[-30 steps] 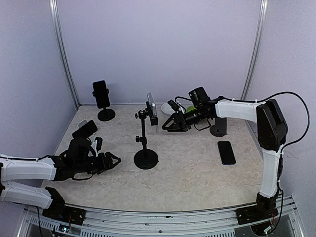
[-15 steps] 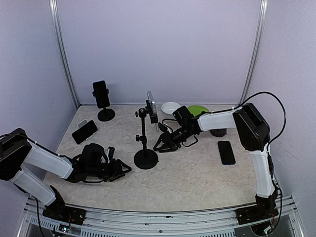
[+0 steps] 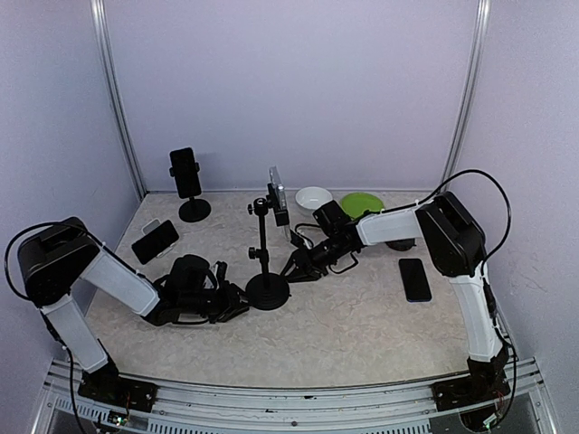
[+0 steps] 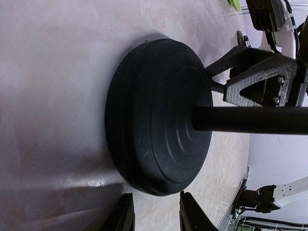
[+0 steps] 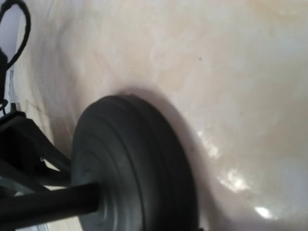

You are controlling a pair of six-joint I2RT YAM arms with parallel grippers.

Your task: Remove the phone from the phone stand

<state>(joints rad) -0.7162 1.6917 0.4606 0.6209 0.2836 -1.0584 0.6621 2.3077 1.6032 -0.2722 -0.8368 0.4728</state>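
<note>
The black phone stand has a round base [image 3: 268, 291], a thin pole [image 3: 262, 244] and a phone [image 3: 279, 203] clamped upright on its edge at the top. My left gripper [image 3: 237, 304] lies low on the table, open, at the left edge of the base. In the left wrist view the base [image 4: 159, 115] fills the middle, and my open fingers [image 4: 124, 214] sit just short of its rim. My right gripper [image 3: 296, 268] is low at the base's right side and looks open; it also shows in the left wrist view [image 4: 260, 79]. The right wrist view shows the base [image 5: 125, 168] up close, its own fingers hidden.
A second phone on a short stand [image 3: 185, 174] is at the back left. A phone on a low holder [image 3: 156, 240] is at the left. A phone [image 3: 415, 278] lies flat at the right. A white bowl [image 3: 314, 196], a green plate [image 3: 362, 203] and a black round base [image 3: 398, 240] stand at the back right.
Both grippers have come down to the stand's base. The left moved right along the table, the right moved down and left from near the phone. The stand and phone have not moved.
</note>
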